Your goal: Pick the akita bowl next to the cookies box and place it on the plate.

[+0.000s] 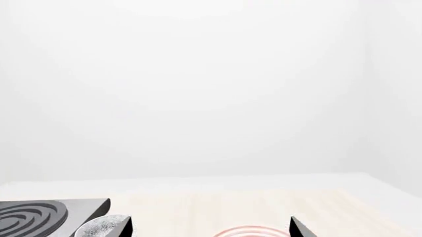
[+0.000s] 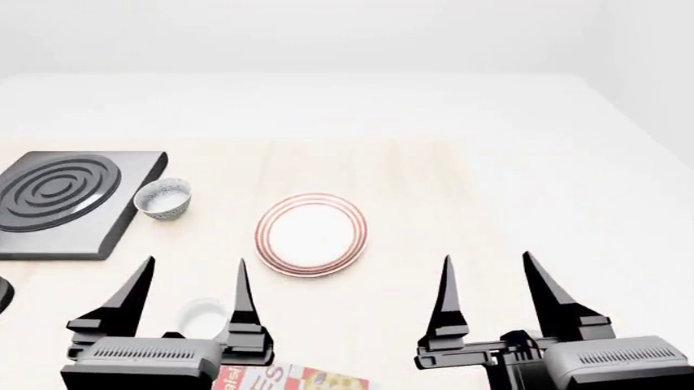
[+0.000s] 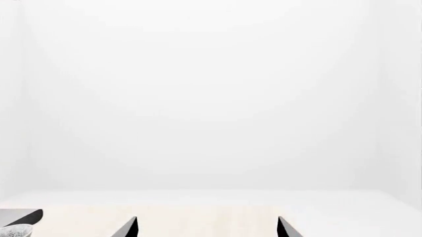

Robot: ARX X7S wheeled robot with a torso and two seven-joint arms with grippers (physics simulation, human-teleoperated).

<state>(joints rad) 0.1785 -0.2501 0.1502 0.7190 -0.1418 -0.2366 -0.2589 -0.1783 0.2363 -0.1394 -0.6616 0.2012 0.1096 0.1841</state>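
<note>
We are holding both our left end effector [image 2: 193,272] and right end effector [image 2: 488,268] open and empty, hovering above the desk [image 2: 521,195] near the plate [image 2: 312,234].

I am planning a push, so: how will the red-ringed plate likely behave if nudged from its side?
The plate looks wide, shallow and flat on the table, so it would probably slide, not tip. Its low rim likely offers little to grasp. It seems rigid and possibly breakable.

Head looks down; both wrists face forward, sharing the stove [image 2: 65,199].
</note>
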